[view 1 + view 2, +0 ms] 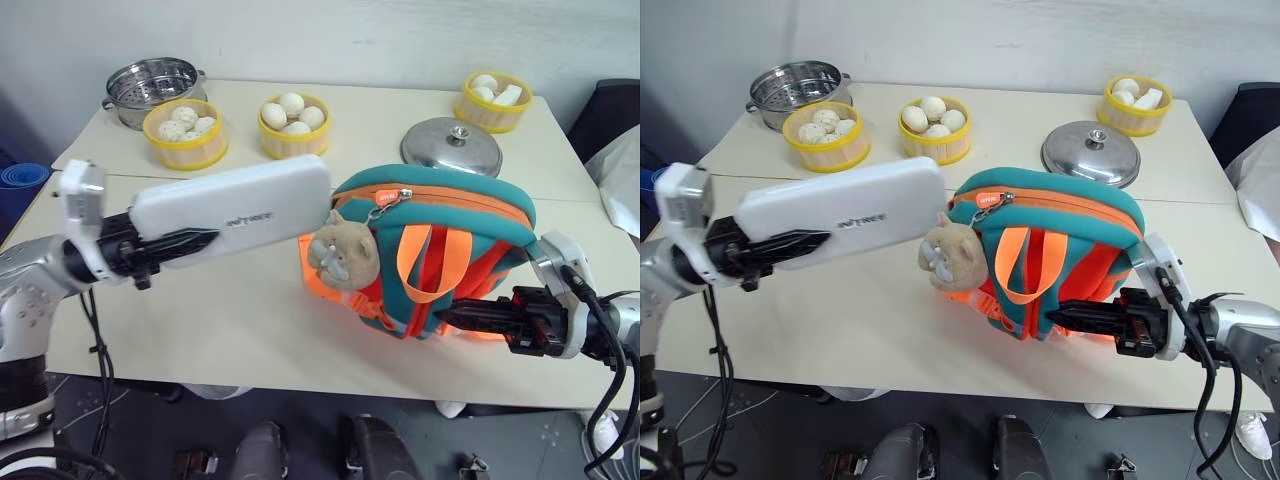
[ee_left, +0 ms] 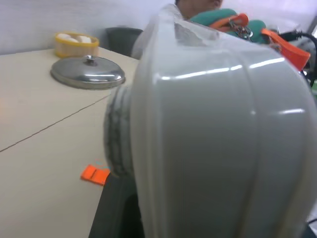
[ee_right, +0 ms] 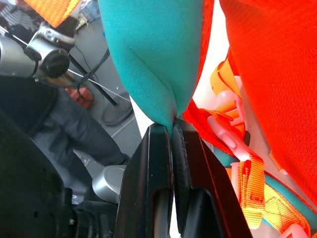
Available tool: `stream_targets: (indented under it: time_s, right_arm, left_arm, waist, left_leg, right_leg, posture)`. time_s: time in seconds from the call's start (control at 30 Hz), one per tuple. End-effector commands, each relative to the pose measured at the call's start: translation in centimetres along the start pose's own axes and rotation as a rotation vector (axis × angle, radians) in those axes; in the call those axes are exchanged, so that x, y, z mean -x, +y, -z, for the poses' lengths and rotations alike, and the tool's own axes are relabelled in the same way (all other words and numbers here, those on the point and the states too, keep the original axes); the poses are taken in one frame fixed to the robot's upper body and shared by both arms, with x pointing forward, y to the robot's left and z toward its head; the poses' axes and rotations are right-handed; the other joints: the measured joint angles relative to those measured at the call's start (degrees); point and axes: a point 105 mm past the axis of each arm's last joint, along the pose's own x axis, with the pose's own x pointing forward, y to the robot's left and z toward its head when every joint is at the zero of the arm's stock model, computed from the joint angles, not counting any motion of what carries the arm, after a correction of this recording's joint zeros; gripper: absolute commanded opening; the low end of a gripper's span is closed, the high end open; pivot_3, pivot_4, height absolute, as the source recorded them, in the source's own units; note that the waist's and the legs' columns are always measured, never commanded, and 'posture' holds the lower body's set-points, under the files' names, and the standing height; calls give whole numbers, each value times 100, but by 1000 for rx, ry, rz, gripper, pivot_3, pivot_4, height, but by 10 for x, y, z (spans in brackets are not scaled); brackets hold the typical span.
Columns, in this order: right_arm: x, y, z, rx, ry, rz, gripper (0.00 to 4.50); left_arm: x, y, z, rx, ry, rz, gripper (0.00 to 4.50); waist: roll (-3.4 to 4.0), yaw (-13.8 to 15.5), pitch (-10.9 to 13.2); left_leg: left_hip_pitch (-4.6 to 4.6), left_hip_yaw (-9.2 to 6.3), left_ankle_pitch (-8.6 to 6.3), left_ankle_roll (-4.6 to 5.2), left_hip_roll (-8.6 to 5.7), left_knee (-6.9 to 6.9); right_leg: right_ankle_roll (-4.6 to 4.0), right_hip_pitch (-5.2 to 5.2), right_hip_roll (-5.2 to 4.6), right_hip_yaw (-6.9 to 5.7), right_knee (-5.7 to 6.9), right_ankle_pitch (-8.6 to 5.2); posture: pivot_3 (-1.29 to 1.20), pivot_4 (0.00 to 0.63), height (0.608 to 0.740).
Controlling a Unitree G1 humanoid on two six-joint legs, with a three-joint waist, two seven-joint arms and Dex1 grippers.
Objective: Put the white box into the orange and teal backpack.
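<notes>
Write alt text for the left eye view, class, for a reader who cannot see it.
The left pincer holds a white box beside an orange and teal backpack, whose lower edge the right pincer pinches. Behind them on the table stand three bun baskets, a steel pot and a lid.

Left arm (image 1: pixel 25 290): silver-grey casing, white bracket at the wrist, black fingers (image 1: pixel 185 243). Right arm (image 1: pixel 625 325): same silver-grey shell, white wrist bracket, black ridged fingers (image 1: pixel 470 318). Black cables loop along both forearms and hang below them.
</notes>
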Motion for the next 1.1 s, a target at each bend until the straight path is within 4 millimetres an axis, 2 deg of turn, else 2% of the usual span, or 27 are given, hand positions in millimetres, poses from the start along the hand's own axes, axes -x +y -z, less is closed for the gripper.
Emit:
stream_targets:
  time_s: [0.03, 0.2, 0.33, 0.47, 0.53, 0.6, 0.73, 0.83, 0.9, 1.03, 1.1]
  right_arm:
    - [1, 2, -7, 46, -20, 0, 44]
    - [2, 2, -6, 42, -24, 7, 44]
    - [2, 0, -6, 44, -33, 20, 44]
    - [2, -3, -8, 55, -59, 31, 44]
    - [2, -4, -9, 57, -64, 30, 44]
    - [-1, -5, -8, 57, -66, 23, 44]
    - [-5, -4, -7, 62, -63, 12, 44]
    - [-6, -3, -7, 68, -61, 7, 44]
    - [-7, -2, -6, 71, -57, 3, 44]
    - [-10, -1, -4, 81, -50, 8, 44]
    - [-11, -1, -5, 89, -59, 22, 0]
  left_arm:
    - [-13, 11, -7, -154, 18, 10, 1369]
    - [-23, 10, -4, -276, 126, 125, 1369]
    - [-32, 5, -12, -369, 185, 250, 1369]
    - [-44, 14, -17, -460, 286, 316, 1369]
    - [-62, 23, -16, -504, 334, 309, 1369]
    - [-92, 28, -22, -527, 306, 304, 1369]
    - [-151, 14, -34, -460, 200, 370, 1369]
    - [-185, 6, -29, -431, 187, 386, 1369]
    - [-203, -3, -17, -407, 198, 422, 1369]
    - [-219, -8, 3, -323, 192, 423, 1369]
    - [-216, -4, 9, -315, 205, 405, 2024]
  waist:
    - [0, 1, 0]
    - [-1, -2, 1]
    - [-1, 6, 1]
    - [-3, 21, 2]
    - [-3, 23, 2]
    - [-3, 75, 2]
    - [-5, 132, 3]
    - [-6, 119, 4]
    - [-6, 107, 4]
    - [-6, 120, 4]
    - [-6, 117, 4]
  left_leg:
    - [0, 1, 0, 0, 0, 0]
    - [-1, 5, 3, -4, 2, 3]
    - [-1, 7, 10, -16, 2, 6]
    - [-2, 8, 9, -14, 3, 13]
    - [-1, 10, 9, -11, 2, 15]
    - [1, 10, 6, -4, 1, 19]
    - [-6, 14, 2, 10, -1, 33]
    - [-18, 15, 8, -2, 2, 37]
    - [-21, 21, 9, -5, 2, 33]
    - [-38, 21, 20, -25, 3, 35]
    - [-55, 21, 24, -27, 4, 51]
  right_leg:
    - [0, 0, 1, 0, 0, 0]
    - [3, 0, 8, 2, 1, 1]
    - [3, 0, 9, 3, -1, 2]
    - [5, 1, 13, 3, 1, 3]
    - [8, 2, 14, 7, 2, 4]
    - [13, 8, 16, 9, 1, 7]
    - [25, 9, 20, 18, -1, 13]
    - [27, -2, 23, 19, -4, 14]
    - [28, -17, 29, 36, -2, 13]
    - [27, -48, 37, 41, 10, 13]
    - [27, -69, 38, 44, 30, 13]
  posture:
    - [0, 150, 740]
    - [0, 150, 740]
    - [0, 150, 740]
    - [0, 150, 740]
    - [0, 150, 740]
    - [0, 150, 740]
    - [0, 150, 740]
    - [0, 150, 740]
    - [0, 150, 740]
    - [0, 150, 740]
    - [0, 150, 740]
